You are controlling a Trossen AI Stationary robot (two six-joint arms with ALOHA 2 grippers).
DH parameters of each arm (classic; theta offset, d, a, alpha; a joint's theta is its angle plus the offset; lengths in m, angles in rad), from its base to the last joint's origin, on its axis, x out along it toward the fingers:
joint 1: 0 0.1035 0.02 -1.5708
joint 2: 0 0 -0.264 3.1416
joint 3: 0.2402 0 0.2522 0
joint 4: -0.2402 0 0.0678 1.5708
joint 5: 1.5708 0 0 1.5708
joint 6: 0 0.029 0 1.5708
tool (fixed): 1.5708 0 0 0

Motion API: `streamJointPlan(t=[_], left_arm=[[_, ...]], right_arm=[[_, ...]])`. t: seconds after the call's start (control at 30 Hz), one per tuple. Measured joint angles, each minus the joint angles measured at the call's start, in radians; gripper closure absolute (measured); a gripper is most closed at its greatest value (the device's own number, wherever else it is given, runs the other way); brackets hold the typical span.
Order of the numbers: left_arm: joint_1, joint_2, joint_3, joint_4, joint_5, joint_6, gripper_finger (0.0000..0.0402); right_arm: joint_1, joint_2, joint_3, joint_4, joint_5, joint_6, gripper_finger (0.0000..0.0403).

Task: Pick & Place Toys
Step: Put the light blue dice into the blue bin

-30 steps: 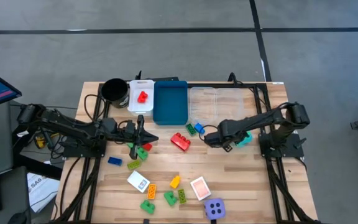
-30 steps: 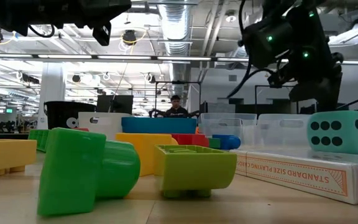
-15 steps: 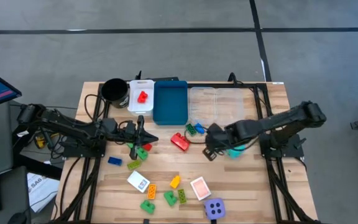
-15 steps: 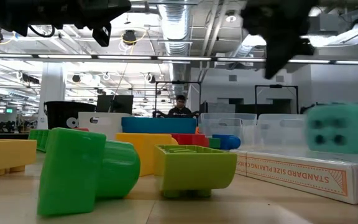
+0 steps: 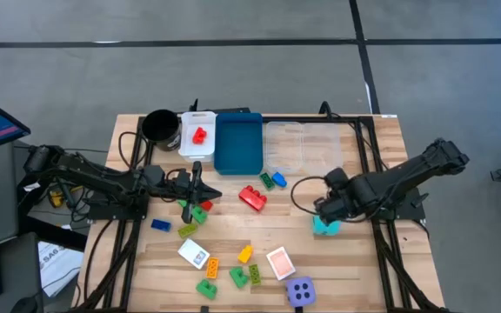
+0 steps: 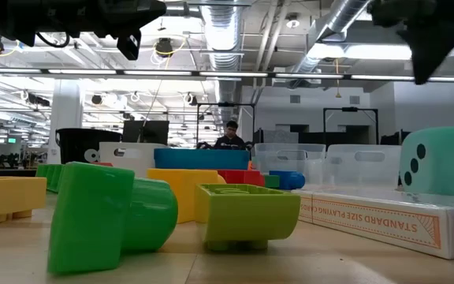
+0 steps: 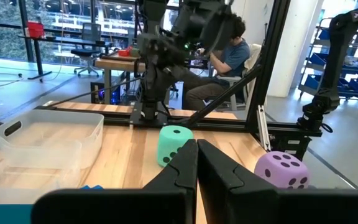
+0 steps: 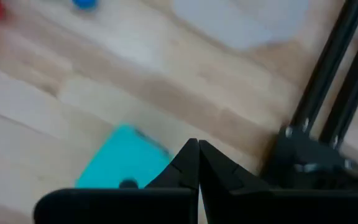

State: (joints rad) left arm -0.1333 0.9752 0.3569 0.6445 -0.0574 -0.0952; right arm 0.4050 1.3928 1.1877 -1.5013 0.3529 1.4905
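Right gripper (image 5: 323, 211) closed, empty, high above cyan die (image 5: 325, 226) on table (image 5: 355, 269). Left gripper (image 5: 211, 193) closed, empty, near green bricks (image 5: 197, 213).

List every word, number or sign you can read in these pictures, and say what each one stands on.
"STANDARD SIZE PLAYING CARDS": printed in orange along the side of the white playing-card box, low view; its left end is hidden by the lime-green plastic brick.
Black pips, no numerals: the cyan foam die and the purple foam die.
Print on the papers left of the table: large letters starting "SA"; the rest too small to read.
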Motion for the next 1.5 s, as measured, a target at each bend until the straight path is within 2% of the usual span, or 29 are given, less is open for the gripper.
streamJointPlan(t=[0.37, 0.57, 0.73, 0.93, 1.33, 1.5], left_arm=[[0.0, 0.0, 0.0, 0.0, -0.005, 0.0, 0.0401], [0.0, 0.0, 0.0, -0.001, -0.004, 0.0, 0.0402], [0.0, 0.0, 0.0, -0.001, -0.003, 0.006, 0.0402], [0.0, 0.0, 0.0, -0.001, -0.003, 0.007, 0.0402], [0.0, 0.0, 0.0, -0.001, 0.001, 0.008, 0.0402], [0.0, 0.0, 0.0, -0.002, 0.001, 0.008, 0.0402]], right_arm=[[-0.006, 0.174, 0.0, -0.005, -0.263, 0.024, 0.0403], [0.007, 0.27, 0.0, -0.012, -0.371, 0.029, 0.0403], [0.019, 0.321, 0.0, 0.041, -0.407, 0.029, 0.0403], [0.021, 0.327, 0.001, 0.114, -0.399, 0.029, 0.0403], [0.02, 0.254, 0.002, 0.243, -0.216, 0.019, 0.0403], [0.02, 0.248, 0.002, 0.321, -0.193, -0.037, 0.0403]])
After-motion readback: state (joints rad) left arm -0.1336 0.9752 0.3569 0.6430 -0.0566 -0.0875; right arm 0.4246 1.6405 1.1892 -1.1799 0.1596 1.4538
